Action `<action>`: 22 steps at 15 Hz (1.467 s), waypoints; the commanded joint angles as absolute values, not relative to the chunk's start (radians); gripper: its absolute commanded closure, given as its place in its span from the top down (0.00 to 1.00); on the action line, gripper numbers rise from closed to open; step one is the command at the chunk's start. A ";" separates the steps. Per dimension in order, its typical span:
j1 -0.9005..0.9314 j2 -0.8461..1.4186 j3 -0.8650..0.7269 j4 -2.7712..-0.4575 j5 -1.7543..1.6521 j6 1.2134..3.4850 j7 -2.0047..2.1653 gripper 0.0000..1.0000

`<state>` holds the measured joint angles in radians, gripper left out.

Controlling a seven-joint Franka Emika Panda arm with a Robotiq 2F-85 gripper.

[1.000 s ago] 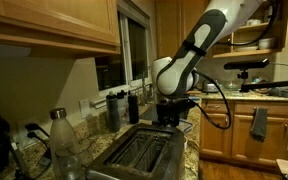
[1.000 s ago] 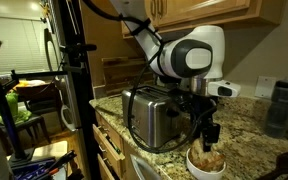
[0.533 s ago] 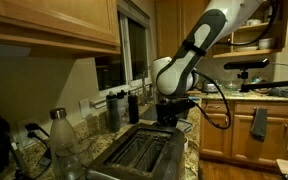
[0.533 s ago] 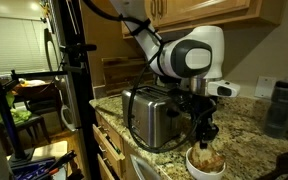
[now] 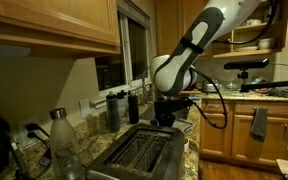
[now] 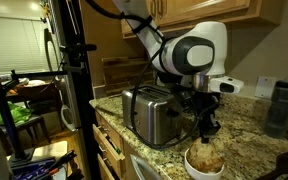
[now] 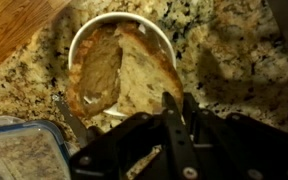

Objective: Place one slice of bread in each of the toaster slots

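KITCHEN TRIAL: A Franka arm's gripper (image 6: 210,130) hangs low over a white bowl (image 6: 194,168) of bread on a granite kitchen surface (image 7: 234,60). Its fingers (image 7: 170,100) are slightly apart and closing at the near edge of the right-hand slice (image 7: 144,70). Whether crust is caught between them cannot be told from the wrist view, where the fingertips cover the spot. A second slice (image 7: 96,72) lies beside it to the left in the same bowl. The toaster (image 6: 149,115), a shiny silver box, stands just left of the bowl in an exterior view. Its two toaster slots (image 5: 134,152), long dark openings side by side in the top, show no bread. The job of putting one slice in each slot looks to be at its first pick. To do this step well, the lift should be straight up and slow, so the slice clears the rim without dragging its neighbour along or tearing at the gripped edge. Soft bread held by one edge is likely to sag and swing. It will pay to check that only one slice rises. For the drop, the slice should hang edge-down, lined up along the length of a slot. It should then be lowered in before release rather than let go from above, as the openings are narrow. A blue-rimmed plastic container (image 7: 14,150) sits near the bowl, at the lower left of the wrist view.
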<state>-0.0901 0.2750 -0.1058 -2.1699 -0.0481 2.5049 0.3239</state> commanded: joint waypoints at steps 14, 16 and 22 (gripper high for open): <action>-0.072 0.134 -0.114 -2.172 0.030 2.527 0.373 0.09; -0.072 0.110 -0.112 -2.175 0.036 2.527 0.383 0.09; -0.070 0.029 -0.096 -2.189 0.099 2.519 0.422 0.09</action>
